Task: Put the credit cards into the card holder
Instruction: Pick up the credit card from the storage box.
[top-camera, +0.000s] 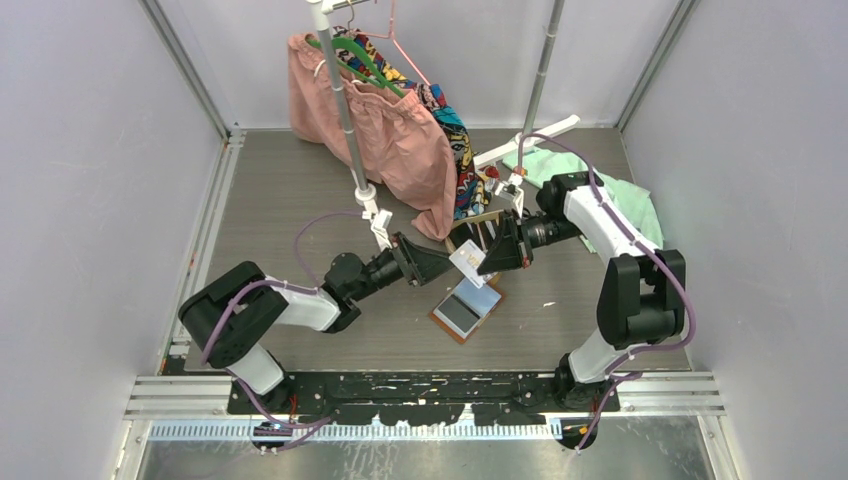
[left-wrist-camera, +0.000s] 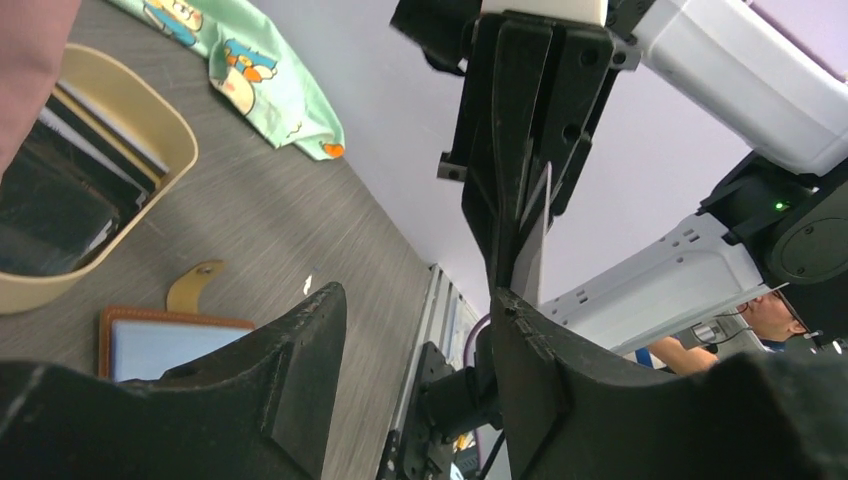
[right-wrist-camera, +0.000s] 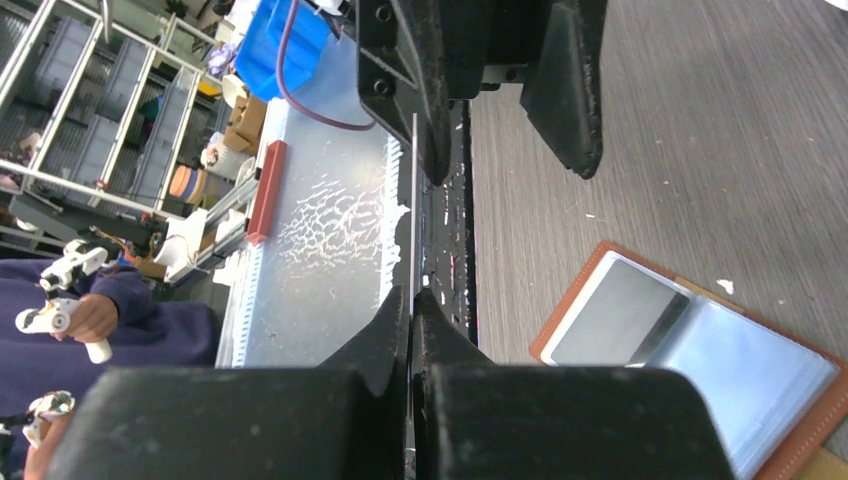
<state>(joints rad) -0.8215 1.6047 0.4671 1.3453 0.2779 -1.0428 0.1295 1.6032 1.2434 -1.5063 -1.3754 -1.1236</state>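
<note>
One whitish credit card (top-camera: 467, 262) hangs in the air between the two arms, just above the card holder (top-camera: 465, 310), which lies open and flat on the table (top-camera: 300, 200), pockets up. We see the right gripper (right-wrist-camera: 412, 305) pinched tight on one end of the card. The left gripper (left-wrist-camera: 418, 300) stands partly open, one finger seemingly touching the card's free end and the other apart from it.

We judge this a mid-air hand-over. Next, the left jaws would need to close squarely on the card before the right lets go, then angle it toward a pocket mouth.

Only the wrist views show the card edge-on and that contact. The left wrist view shows the beige tray (left-wrist-camera: 170, 130) holding more dark cards (left-wrist-camera: 50, 210), partly hidden from above.
</note>
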